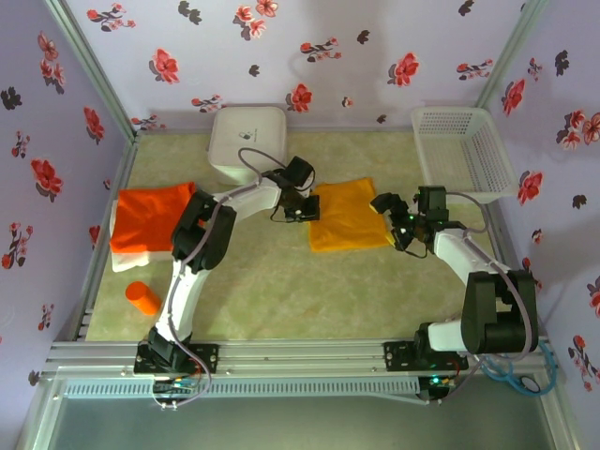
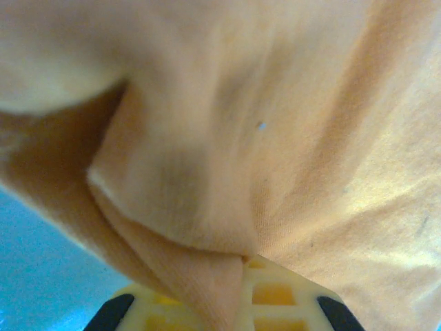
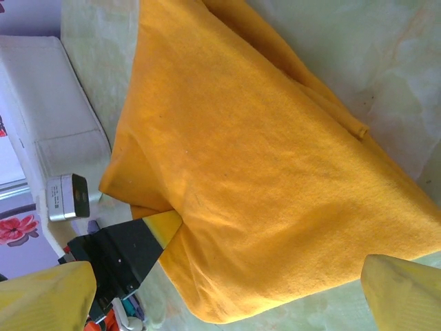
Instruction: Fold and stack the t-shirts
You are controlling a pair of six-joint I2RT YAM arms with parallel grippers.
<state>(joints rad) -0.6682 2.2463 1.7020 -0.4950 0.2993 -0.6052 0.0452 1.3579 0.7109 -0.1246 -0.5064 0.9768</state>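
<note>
The mustard t-shirt [image 1: 349, 216] lies folded in the middle of the surface [image 1: 262, 281], between the two arms. The left jaws are pressed together on its left edge, pinching a fold of cloth, probably to lift or drag it toward the stack at the left, where the red-orange t-shirt [image 1: 150, 216] sits folded on the white t-shirt [image 1: 125, 259]. The right jaws stand spread just beside the right edge, holding nothing, seemingly ready to take that side.
</note>
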